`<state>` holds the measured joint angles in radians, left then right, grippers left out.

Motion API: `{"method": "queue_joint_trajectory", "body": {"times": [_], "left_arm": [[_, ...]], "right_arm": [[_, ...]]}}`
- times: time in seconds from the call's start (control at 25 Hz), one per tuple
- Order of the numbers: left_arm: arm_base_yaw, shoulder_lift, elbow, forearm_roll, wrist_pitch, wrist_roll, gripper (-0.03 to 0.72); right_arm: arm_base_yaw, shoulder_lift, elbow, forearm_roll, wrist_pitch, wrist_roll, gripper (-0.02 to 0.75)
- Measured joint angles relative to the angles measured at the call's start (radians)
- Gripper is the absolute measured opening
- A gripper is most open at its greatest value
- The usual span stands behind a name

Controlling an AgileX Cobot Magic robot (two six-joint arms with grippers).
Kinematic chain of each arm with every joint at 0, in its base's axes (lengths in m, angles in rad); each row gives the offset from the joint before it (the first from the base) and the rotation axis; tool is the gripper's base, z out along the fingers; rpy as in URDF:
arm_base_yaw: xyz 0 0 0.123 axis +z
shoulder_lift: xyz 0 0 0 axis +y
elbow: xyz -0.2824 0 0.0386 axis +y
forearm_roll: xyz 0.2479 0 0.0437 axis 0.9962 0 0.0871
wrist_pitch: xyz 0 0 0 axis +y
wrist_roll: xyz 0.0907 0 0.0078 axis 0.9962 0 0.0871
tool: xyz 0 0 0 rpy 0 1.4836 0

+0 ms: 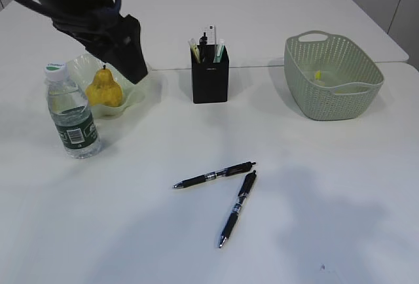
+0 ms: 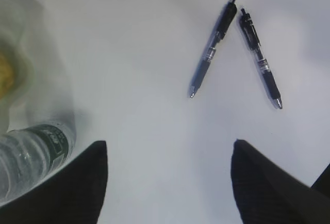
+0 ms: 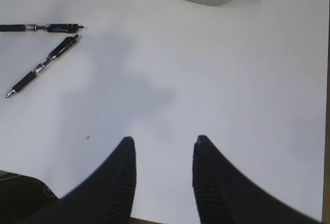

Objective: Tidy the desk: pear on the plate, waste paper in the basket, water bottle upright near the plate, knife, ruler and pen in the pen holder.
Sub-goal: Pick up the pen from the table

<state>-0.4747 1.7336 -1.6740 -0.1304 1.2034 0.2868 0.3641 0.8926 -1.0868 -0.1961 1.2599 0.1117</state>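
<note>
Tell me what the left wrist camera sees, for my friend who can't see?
Two black pens lie in a V on the white table, past the open, empty left claw. A water bottle shows at the left edge.

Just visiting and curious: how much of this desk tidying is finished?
Mostly done: the pear sits on the plate, the bottle stands beside it, the basket holds something yellow. Nothing is in hand; both grippers are empty. Left: two pens still lie on the desk, outside the holder.
</note>
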Motion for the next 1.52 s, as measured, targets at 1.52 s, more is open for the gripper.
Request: {"method": "queue_joint_trajectory", "body": {"times": [1.52], "left_arm": [[-0.218,0.325,-0.002,0.027,-0.047,0.073,0.527]], "right_arm": [[0.0,-0.553,0.445,0.124,-0.242,-0.017,0.3]]}}
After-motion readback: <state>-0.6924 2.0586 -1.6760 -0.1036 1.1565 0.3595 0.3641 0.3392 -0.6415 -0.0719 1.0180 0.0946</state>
